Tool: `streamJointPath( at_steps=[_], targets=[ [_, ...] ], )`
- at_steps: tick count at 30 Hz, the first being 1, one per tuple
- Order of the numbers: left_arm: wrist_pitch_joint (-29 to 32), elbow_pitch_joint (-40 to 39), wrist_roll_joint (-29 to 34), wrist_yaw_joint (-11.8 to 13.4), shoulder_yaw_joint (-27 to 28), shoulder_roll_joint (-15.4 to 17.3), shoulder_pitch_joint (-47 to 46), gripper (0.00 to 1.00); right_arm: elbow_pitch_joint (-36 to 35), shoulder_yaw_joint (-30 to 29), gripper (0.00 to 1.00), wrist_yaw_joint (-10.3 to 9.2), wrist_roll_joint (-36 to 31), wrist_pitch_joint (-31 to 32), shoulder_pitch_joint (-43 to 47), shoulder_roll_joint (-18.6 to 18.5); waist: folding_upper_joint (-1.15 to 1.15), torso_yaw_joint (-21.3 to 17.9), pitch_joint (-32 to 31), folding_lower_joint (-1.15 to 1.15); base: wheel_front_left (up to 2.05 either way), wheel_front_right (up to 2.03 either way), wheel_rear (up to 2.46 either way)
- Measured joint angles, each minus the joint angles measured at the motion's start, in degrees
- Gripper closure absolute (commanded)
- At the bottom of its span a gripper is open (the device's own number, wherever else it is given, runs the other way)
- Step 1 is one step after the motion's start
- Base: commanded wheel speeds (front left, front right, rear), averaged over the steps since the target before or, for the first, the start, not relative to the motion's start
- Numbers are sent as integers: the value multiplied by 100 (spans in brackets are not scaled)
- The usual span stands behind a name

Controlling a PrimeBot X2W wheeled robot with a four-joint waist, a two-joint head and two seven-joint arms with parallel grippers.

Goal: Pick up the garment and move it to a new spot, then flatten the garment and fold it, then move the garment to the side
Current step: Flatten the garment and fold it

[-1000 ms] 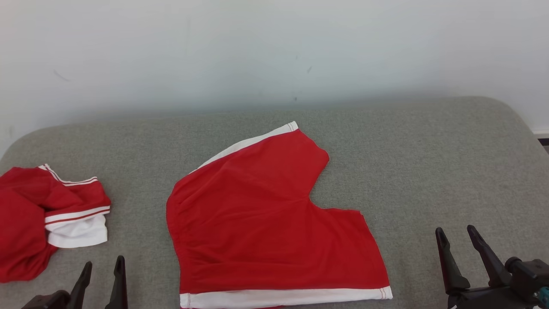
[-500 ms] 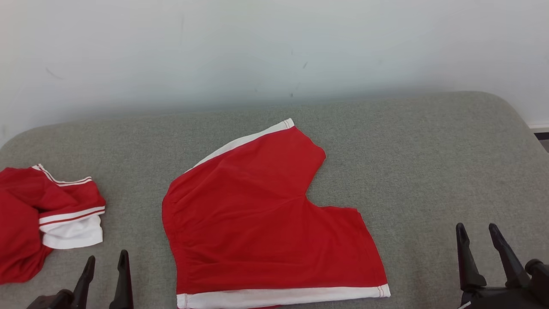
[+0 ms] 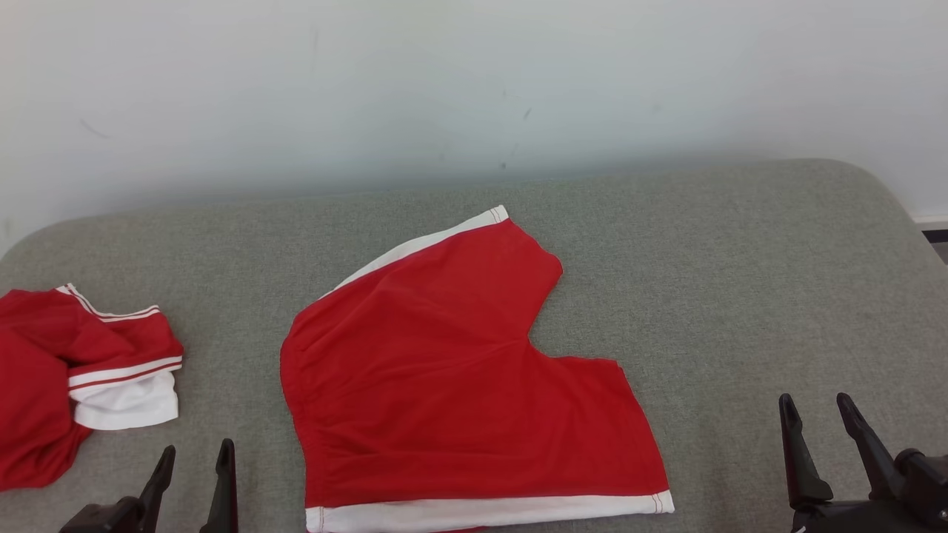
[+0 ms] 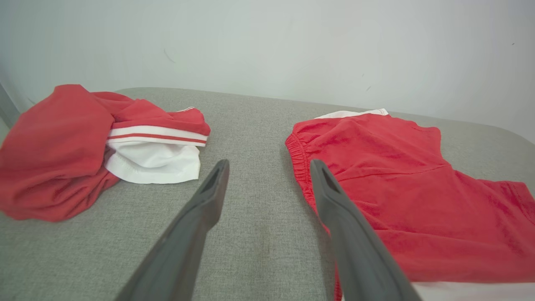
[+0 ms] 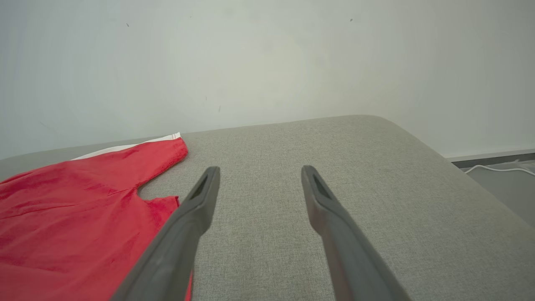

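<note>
No legible text, no label, brand, number or sign on the red garment [image 3: 444, 385], crumpled red-and-white garment [image 3: 44, 385], grey cushion [image 3: 740, 281], wall [image 3: 444, 89]

1. My red shorts [image 3: 459, 385] lie spread out pretty flat in the middle of the grey padded surface [image 3: 740, 281], right in front of me.
2. The elastic waistband [image 3: 290, 385] is on my left, slightly gathered. Both legs point right, splayed in a V.
3. One white stripe [image 3: 489, 511] runs along the near leg's outer edge, and a second one [image 3: 418, 248] runs along the far leg's.
</note>
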Motion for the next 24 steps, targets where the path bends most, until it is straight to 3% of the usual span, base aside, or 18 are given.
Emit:
streamJointPath(
  at_steps=[24],
  targets=[
    [468, -367, 194, 0, 200, -186, 133, 0, -268, -167, 0, 0, -254, 489, 120, 145, -1, 13, -78, 0, 0, 0, 0]
  ],
)
